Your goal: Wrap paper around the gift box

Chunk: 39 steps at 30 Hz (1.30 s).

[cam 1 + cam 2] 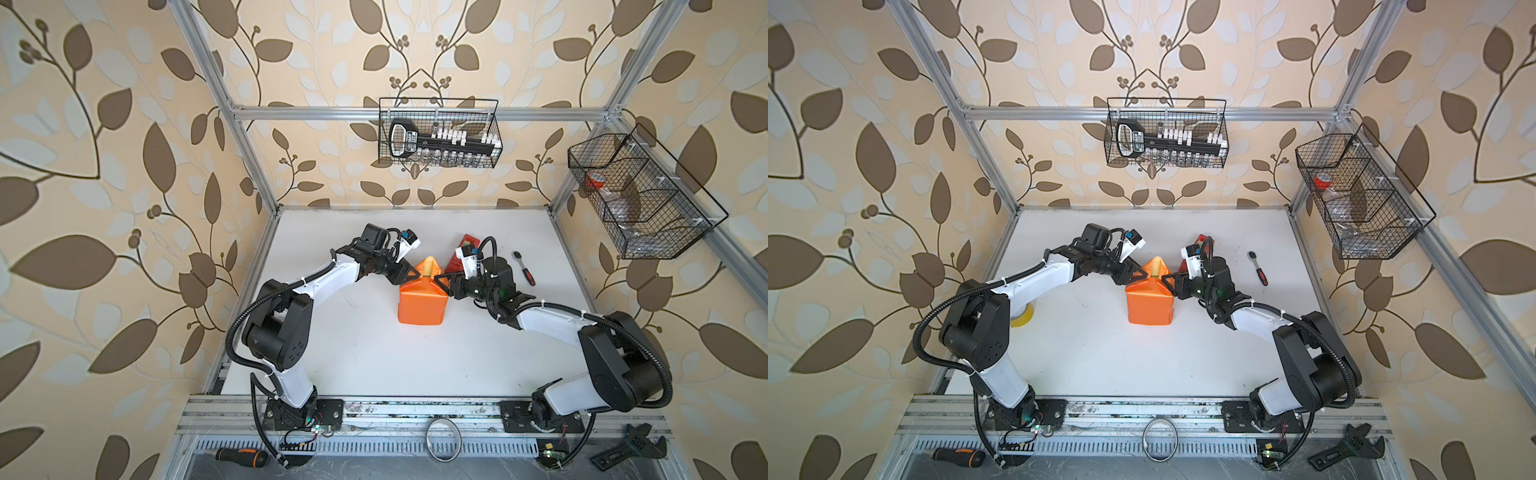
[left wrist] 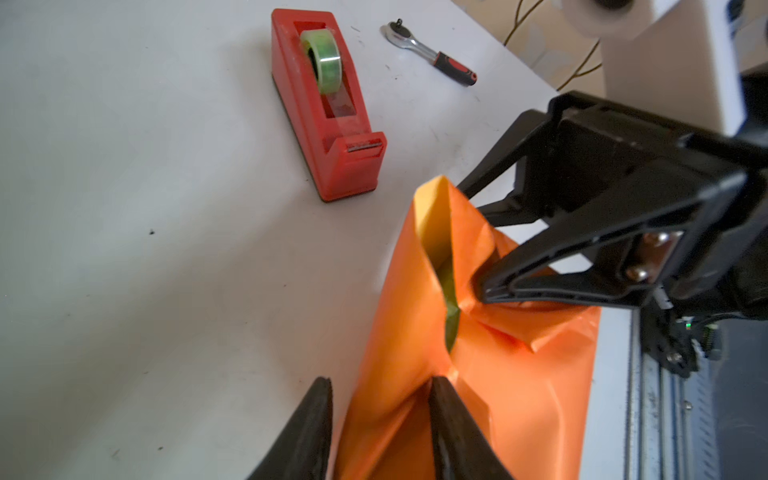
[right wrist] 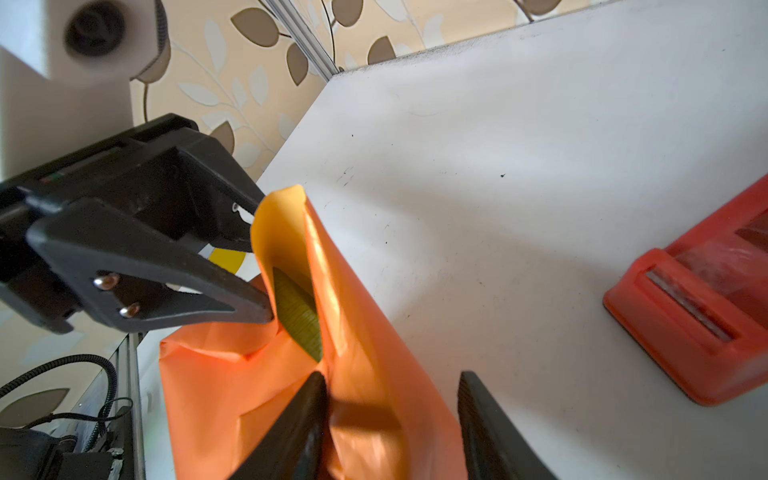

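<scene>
The paper [image 1: 422, 303] [image 1: 1148, 307], glossy orange outside and pale yellow inside, is folded around the gift box at the middle of the table. Only a green sliver of the gift box [image 2: 451, 316] [image 3: 299, 320] shows through the open far end. My left gripper [image 1: 409, 277] [image 2: 381, 380] is at the far left corner of the package, jaws apart with a fold of paper between them. My right gripper [image 1: 441, 281] [image 3: 392, 376] faces it at the far right corner, also open. One of its fingers presses the paper flap and the other stands off it over the table.
A red tape dispenser [image 1: 463, 249] [image 2: 328, 104] sits just behind the right gripper, with a ratchet wrench [image 1: 524, 268] further right. A yellow tape roll [image 1: 1023, 318] lies under the left arm. Wire baskets [image 1: 440, 133] [image 1: 640, 195] hang on the frame.
</scene>
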### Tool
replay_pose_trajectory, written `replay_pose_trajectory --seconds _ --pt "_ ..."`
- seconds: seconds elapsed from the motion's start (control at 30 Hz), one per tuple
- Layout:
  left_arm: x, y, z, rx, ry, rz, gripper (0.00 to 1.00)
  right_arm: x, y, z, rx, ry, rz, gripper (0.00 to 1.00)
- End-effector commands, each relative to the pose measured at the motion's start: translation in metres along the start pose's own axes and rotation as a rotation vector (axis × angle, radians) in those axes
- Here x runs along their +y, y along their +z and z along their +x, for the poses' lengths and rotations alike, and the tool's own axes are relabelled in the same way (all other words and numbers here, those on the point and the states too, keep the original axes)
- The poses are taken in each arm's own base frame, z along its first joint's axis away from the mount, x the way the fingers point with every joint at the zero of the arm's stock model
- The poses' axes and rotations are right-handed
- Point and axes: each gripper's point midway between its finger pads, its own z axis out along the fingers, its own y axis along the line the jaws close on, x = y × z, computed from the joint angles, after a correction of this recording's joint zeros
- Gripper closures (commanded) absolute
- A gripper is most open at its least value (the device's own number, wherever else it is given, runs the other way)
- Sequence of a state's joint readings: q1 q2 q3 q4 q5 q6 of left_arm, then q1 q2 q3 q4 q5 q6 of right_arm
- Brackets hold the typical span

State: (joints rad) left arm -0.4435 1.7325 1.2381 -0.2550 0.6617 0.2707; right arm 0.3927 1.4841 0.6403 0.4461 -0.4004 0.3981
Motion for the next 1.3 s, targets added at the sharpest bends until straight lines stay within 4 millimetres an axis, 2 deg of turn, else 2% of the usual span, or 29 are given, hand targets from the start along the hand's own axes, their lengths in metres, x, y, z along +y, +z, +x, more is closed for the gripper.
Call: replay_pose_trajectory --seconds 0.0,0.23,0.57,0.97,1.27 --pt "-0.017 -0.005 -0.016 -0.027 0.076 0.101 0.65 -0.012 -0.001 0.051 0.154 0.015 0.03 0.48" --pt "-0.023 -0.005 -0.025 -0.064 0.11 0.143 0.78 -0.012 -0.001 0.049 0.149 0.011 0.033 0.48" --pt "-0.022 -0.005 -0.02 -0.081 0.142 0.12 0.88 -0.01 -0.002 0.044 0.136 0.009 0.033 0.47" --pt "-0.04 -0.018 -0.023 -0.144 0.184 0.083 1.0 -0.007 -0.009 0.033 0.125 0.017 0.05 0.42" --pt "-0.043 -0.024 -0.021 -0.185 0.192 0.017 1.0 0.002 -0.014 0.023 0.125 0.025 0.035 0.35"
